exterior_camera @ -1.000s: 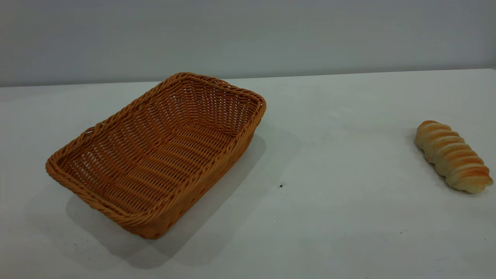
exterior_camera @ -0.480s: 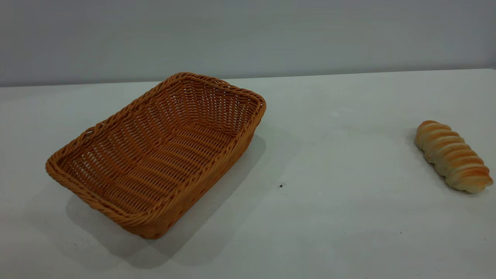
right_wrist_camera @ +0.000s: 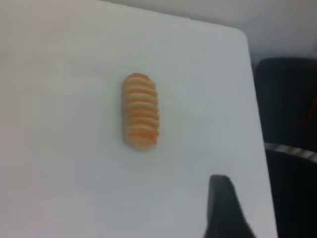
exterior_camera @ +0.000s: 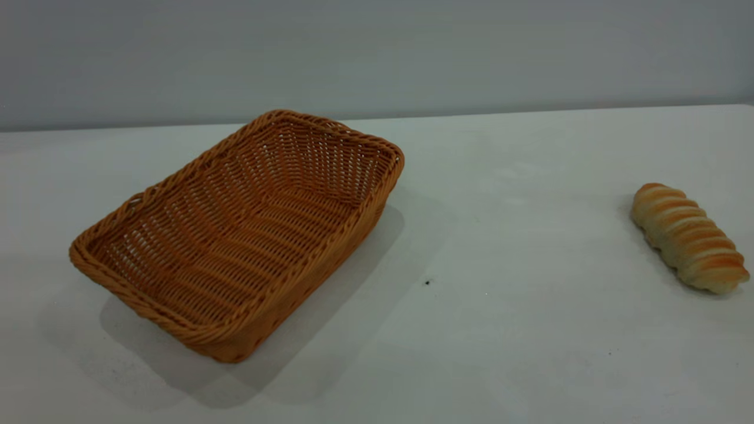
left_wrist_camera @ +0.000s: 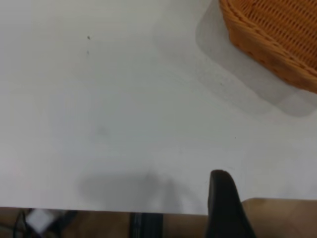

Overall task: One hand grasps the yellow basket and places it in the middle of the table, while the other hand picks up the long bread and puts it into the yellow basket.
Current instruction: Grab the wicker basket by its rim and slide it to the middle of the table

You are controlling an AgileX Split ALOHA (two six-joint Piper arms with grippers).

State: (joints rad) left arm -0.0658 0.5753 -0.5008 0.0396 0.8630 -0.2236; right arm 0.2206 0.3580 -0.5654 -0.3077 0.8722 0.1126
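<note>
The yellow basket is a large orange-tan wicker basket that stands empty on the white table, left of the middle. One corner of it shows in the left wrist view. The long bread lies on the table at the far right, and it also shows in the right wrist view. Neither gripper shows in the exterior view. A black part of my left gripper hangs over the table's edge, well away from the basket. A black part of my right gripper hangs above the table near its right edge, apart from the bread.
A grey wall runs behind the table's far edge. A small dark speck lies on the table between basket and bread. The table's rounded corner and a dark area beyond it show in the right wrist view.
</note>
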